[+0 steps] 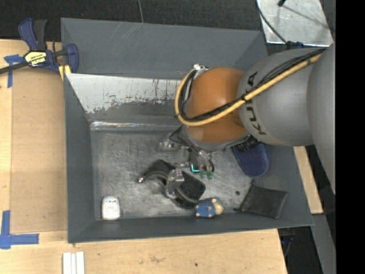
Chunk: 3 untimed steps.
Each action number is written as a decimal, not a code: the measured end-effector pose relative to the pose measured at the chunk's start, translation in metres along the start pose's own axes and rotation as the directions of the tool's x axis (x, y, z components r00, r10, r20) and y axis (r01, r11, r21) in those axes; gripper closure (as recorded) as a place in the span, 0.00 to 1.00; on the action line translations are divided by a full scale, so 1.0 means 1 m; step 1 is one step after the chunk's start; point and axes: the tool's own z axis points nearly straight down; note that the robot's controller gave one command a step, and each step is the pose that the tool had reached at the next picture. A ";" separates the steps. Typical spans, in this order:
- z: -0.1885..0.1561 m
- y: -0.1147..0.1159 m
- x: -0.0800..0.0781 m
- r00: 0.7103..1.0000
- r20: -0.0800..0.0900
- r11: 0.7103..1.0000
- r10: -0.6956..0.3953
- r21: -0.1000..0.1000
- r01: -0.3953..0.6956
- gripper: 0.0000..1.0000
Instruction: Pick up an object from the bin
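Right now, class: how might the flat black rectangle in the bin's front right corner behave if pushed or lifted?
The black rectangle lies flat, so it would probably slide, not roll. Its thin edge may be hard to pinch. Near the bin wall, a push could jam it.

A small white thing (110, 207) sits alone at the left. A blue-and-yellow toy (209, 208) lies near a flat black pad (263, 201).

Grey metal bin (80, 170) with white block (110, 208), black curved pieces (188, 192), blue-yellow toy (208, 209), black pad (263, 201), blue pouch (254, 160).
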 end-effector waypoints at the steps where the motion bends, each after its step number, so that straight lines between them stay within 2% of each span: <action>1: 0.029 -0.018 0.002 0.989 0.011 0.989 0.147 -0.009 -0.147 0.00; 2: 0.031 -0.016 0.007 0.989 -0.013 0.989 0.147 -0.008 -0.147 1.00; 3: -0.110 0.000 0.007 1.000 0.010 1.000 -0.021 0.000 0.021 1.00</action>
